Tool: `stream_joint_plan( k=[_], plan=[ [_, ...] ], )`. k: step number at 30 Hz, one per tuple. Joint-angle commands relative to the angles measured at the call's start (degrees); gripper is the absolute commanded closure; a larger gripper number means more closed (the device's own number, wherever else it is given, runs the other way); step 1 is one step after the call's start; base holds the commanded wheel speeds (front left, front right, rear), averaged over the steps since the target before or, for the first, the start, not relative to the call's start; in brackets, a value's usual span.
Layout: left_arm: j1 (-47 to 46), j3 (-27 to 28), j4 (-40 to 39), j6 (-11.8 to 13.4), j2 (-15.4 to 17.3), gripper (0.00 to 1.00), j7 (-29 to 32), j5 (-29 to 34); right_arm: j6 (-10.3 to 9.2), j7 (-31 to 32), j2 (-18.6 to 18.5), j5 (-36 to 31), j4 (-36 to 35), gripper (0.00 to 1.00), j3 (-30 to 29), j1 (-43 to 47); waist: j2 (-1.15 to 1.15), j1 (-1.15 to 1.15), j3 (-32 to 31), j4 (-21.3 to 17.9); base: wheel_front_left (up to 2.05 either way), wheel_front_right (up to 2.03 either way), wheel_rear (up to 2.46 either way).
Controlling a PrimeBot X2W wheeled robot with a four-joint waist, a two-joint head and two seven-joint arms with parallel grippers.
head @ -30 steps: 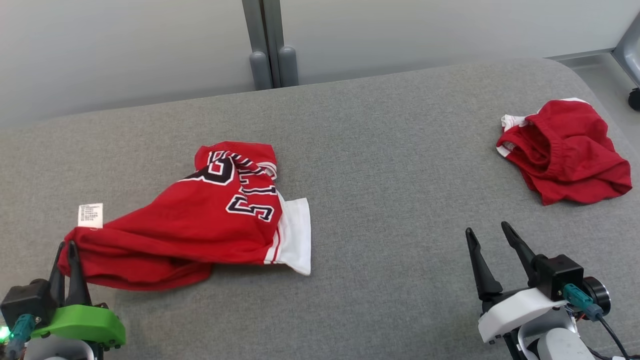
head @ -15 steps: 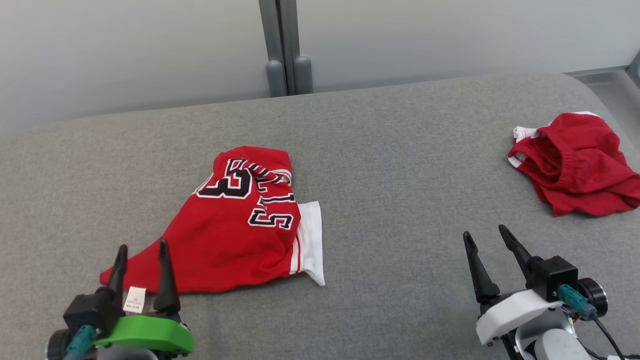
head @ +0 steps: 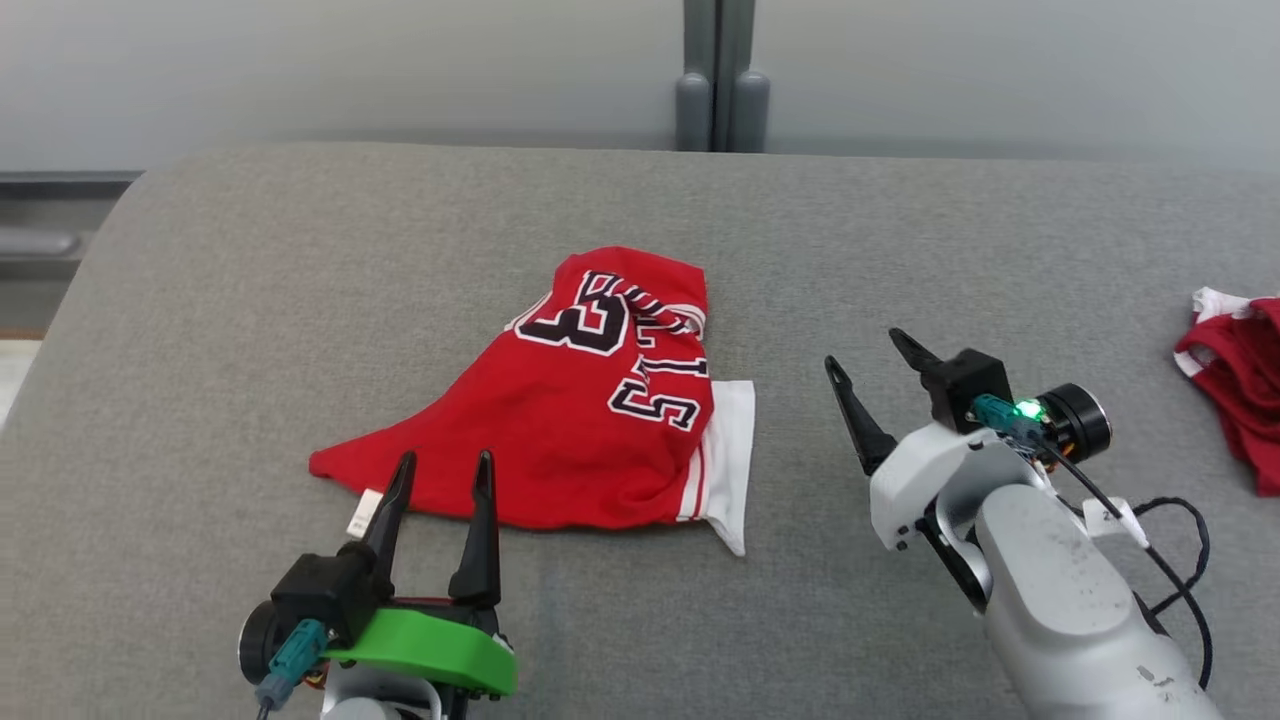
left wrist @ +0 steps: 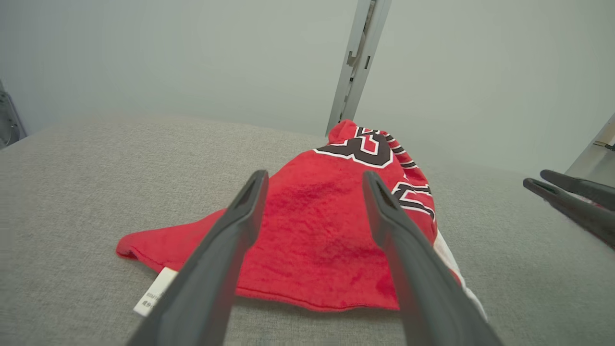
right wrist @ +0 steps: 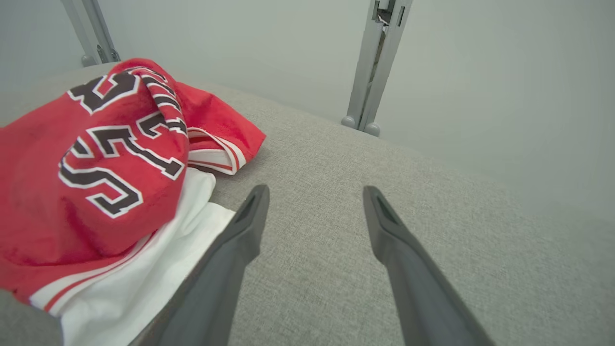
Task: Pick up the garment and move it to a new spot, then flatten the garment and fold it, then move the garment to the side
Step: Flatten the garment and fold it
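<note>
Lying crumpled mid-frame, the jersey looks light and limp; pinch its lower hem corners. Left gripper and right gripper jaws stand spread, empty.

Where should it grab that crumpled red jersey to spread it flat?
Probably the two flat ends of the jersey: the red corner by the white label, from the near edge with the left gripper; the white hem, from the right with the right gripper. The lettered middle is bunched.

The left gripper stands at the garment's near edge, fingers spread wide. The right gripper, fingers likewise apart, sits just right of the garment.
</note>
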Motion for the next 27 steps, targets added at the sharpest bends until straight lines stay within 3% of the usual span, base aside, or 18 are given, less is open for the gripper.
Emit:
stream_joint_plan(
  k=[1,10,18,19,21,27],
  plan=[
    [-1.2,-0.3,-0.3,-0.2,-0.1,0.0,0.0,0.5,-0.09,0.4,-0.2,0.0,2.4,0.0,0.8,-2.0,0.0,0.0,3.5,6.0,0.0,0.0,0.0],
    [-2.3,-2.2,-1.6,0.2,-0.5,0.0,0.0,-0.8,-0.09,3.4,-0.3,0.0,17.0,0.0,5.5,-10.5,0.0,0.0,6.8,11.6,0.0,0.0,0.0],
    [-2.4,-3.1,-2.3,1.6,-0.5,0.0,0.0,-2.0,-0.09,6.2,-0.3,3.5,23.3,0.0,8.9,-12.4,0.0,0.0,7.4,11.3,0.0,0.0,0.0],
    [-2.5,-3.1,-2.4,1.7,-0.5,0.0,0.0,-2.0,-0.09,6.2,-0.3,4.1,23.5,0.54,9.2,-12.5,0.0,0.0,7.4,11.1,0.0,0.0,0.0],
    [-2.7,-3.0,-2.4,1.8,-0.5,0.0,0.0,-1.8,-0.09,5.9,-0.3,5.1,23.8,0.97,9.9,-12.9,0.0,0.0,7.4,10.4,0.0,0.0,0.0],
    [-2.6,-2.3,-2.2,1.9,-0.5,0.0,0.0,-1.2,-0.1,2.7,-0.4,6.5,24.6,1.0,8.5,-14.8,0.0,0.0,7.2,7.3,0.0,0.0,0.0]
  ],
)
